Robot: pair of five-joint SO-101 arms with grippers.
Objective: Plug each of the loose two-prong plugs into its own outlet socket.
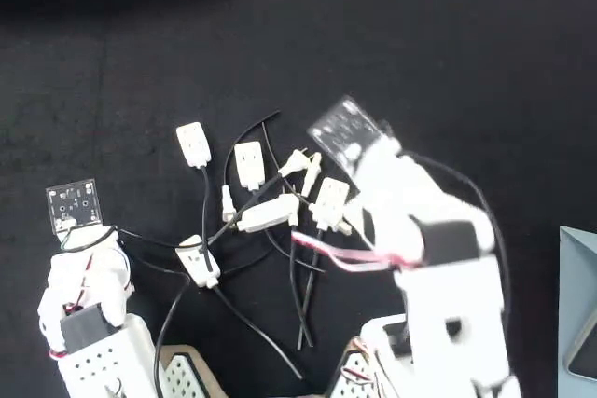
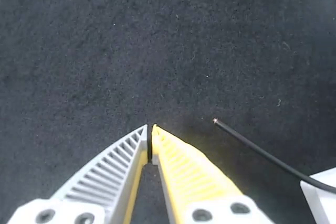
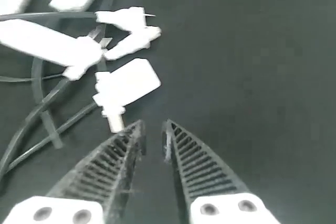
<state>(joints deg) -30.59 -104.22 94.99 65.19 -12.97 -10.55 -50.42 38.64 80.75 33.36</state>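
Right gripper (image 3: 154,132), jaws slightly apart, hangs just short of a white socket block (image 3: 127,84). Two loose plugs (image 1: 297,163) lie beyond it at the high view's centre, long axes slanting lower left to upper right, prongs apparently toward upper right. Left gripper (image 2: 150,129), closed and empty, sits over bare cloth (image 2: 157,51) at lower left, well apart, so the right arm is nearer.
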